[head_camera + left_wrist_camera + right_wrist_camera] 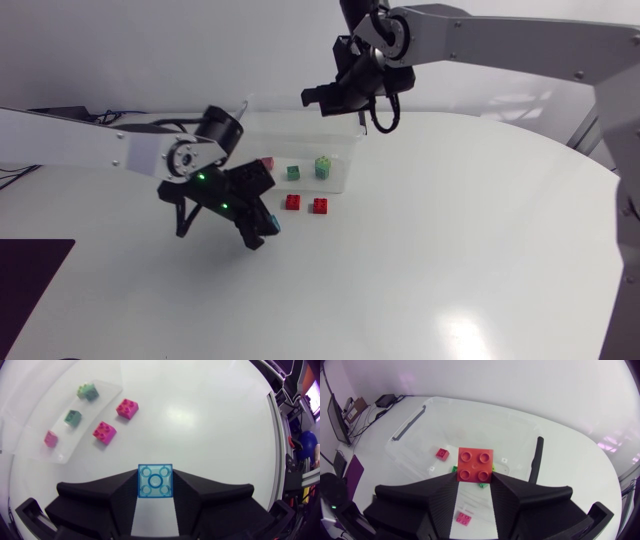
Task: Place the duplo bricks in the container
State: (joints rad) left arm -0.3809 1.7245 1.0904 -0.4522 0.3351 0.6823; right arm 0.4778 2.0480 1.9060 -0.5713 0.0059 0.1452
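My left gripper [155, 496] is shut on a translucent blue brick [155, 480] low over the table; in the head view that gripper [260, 228] and the blue brick [272, 222] are in front of the clear container [345, 150]. My right gripper [475, 481] is shut on a red brick [475, 464] and hangs above the container's back rim [485, 410], where the head view shows this gripper [313, 98] too. Inside the container lie a pink brick [266, 163], a green brick [293, 172] and a light green brick [323, 166]. Two red bricks [292, 201] [320, 205] lie on the table just in front of it.
The container's black handles are at its left and right ends. Open white tabletop [450, 250] spreads to the right and front. A dark mat [30, 270] lies at the table's front left corner.
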